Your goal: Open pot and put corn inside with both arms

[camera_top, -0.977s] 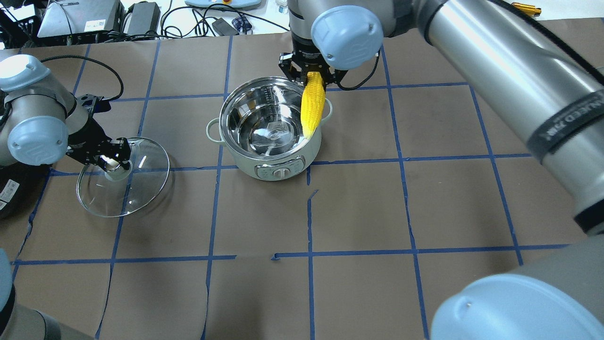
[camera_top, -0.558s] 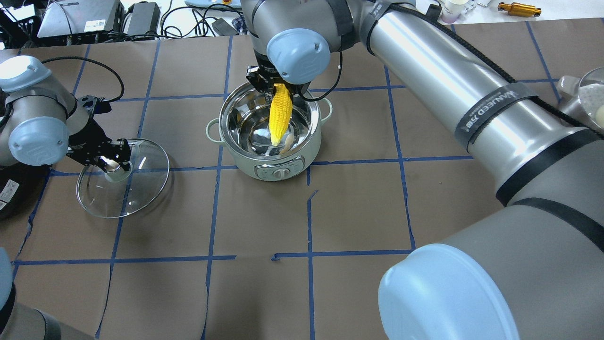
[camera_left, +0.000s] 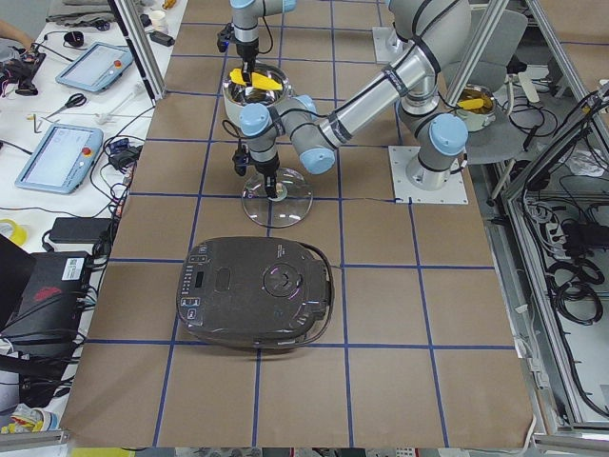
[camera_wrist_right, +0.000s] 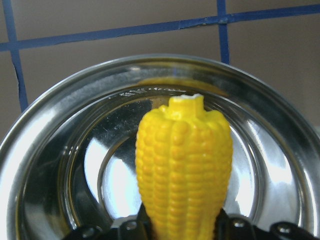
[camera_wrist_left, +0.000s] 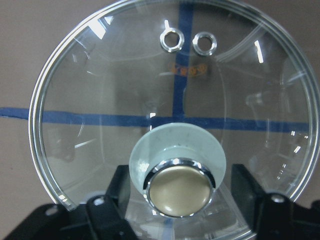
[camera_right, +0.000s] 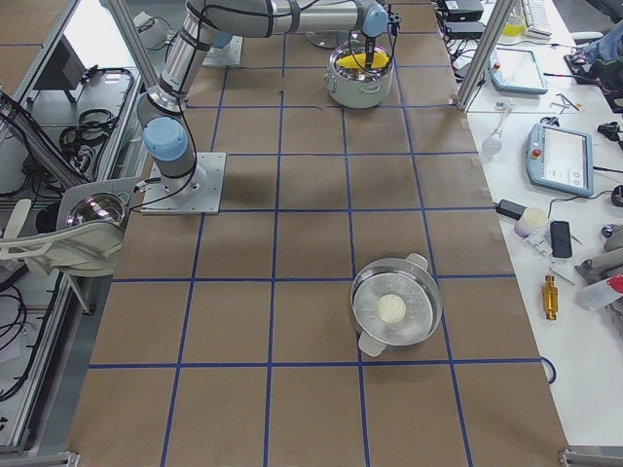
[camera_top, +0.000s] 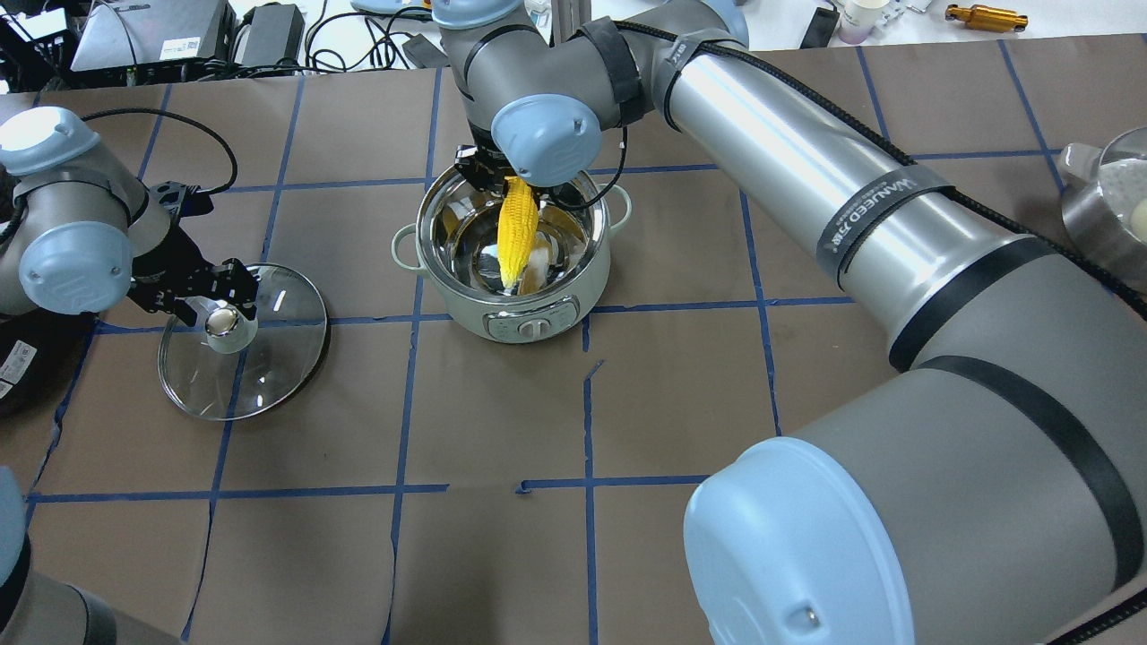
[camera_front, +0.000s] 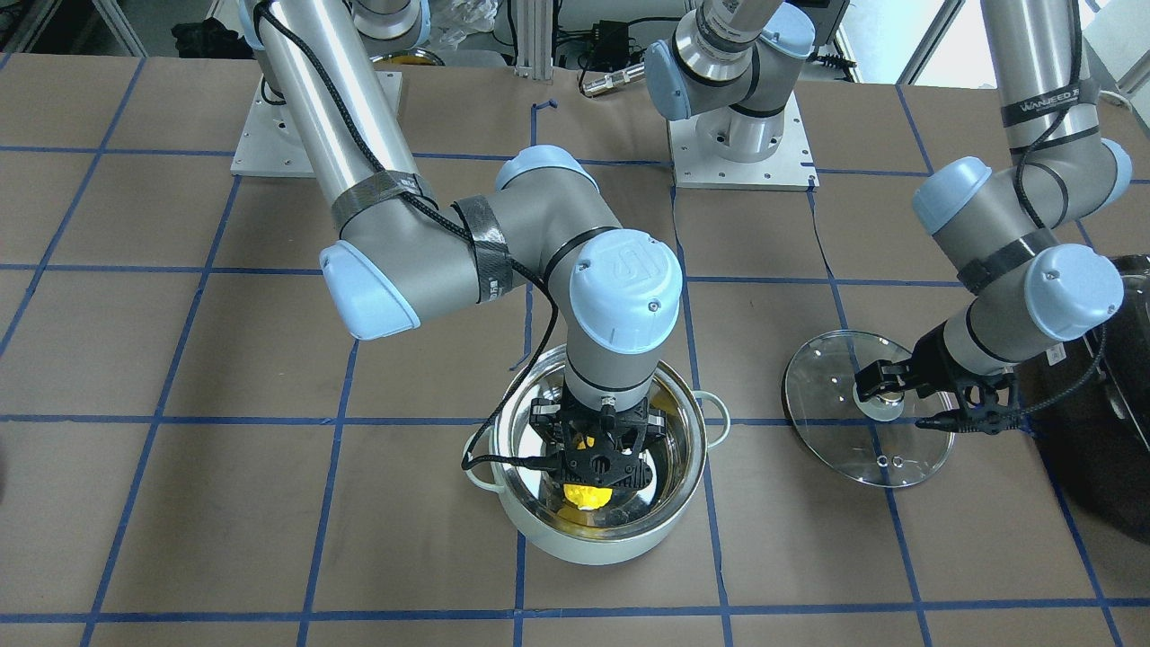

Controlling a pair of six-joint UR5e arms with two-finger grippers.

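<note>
The mint-green pot (camera_top: 538, 324) stands open at the table's middle, and its rim shows in the front view (camera_front: 530, 530). My right gripper (camera_top: 513, 185) is shut on the thin end of the yellow corn (camera_top: 518, 231) and holds it butt-down inside the pot. The right wrist view shows the corn (camera_wrist_right: 184, 165) over the steel bottom. The glass lid (camera_top: 269, 376) lies flat on the table to the pot's left. My left gripper (camera_top: 215, 300) is open, with its jaws either side of the lid's knob (camera_wrist_left: 179, 185) and a small gap to it.
A black bulky appliance (camera_left: 257, 290) sits at the table's left end, close behind my left arm. A steel steamer pan (camera_right: 362, 292) with a white bun stands at the right end. Blue tape lines cross the brown table cover (camera_top: 681, 403).
My right gripper moved left from the pot's right rim and lowered the corn into the pot. The lid went from tilted to flat, and my left gripper's jaws came off the knob.
</note>
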